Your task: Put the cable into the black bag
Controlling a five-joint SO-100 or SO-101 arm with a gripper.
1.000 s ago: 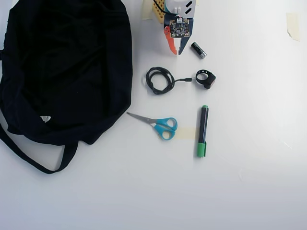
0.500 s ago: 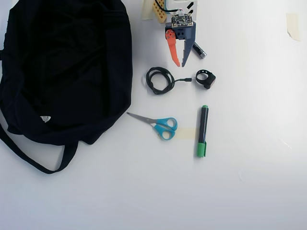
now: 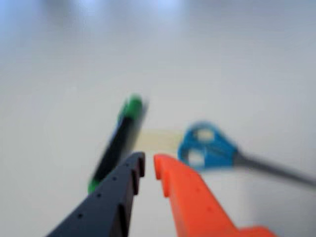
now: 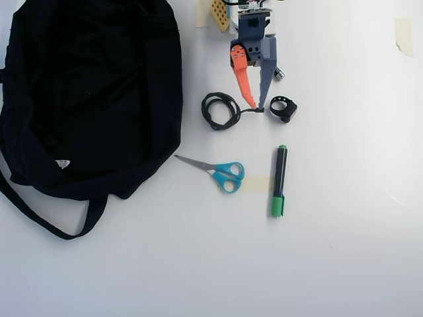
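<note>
Black bag (image 4: 92, 99) lies on white table (image 4: 344, 264), mouth dark, contents not visible. Cable (image 4: 221, 109) coiled on table just right of bag, outside it. Gripper (image 4: 257, 105) tips at cable's plug end, fingers narrowly apart, nothing pinched. Scissors (image 4: 221, 172) below cable, marker (image 4: 279, 179) further right.

You've got a plain, glossy white tabletop (image 4: 344, 264), evenly lit, with a yellowish masking-tape scrap (image 4: 402, 34) stuck top right.
</note>
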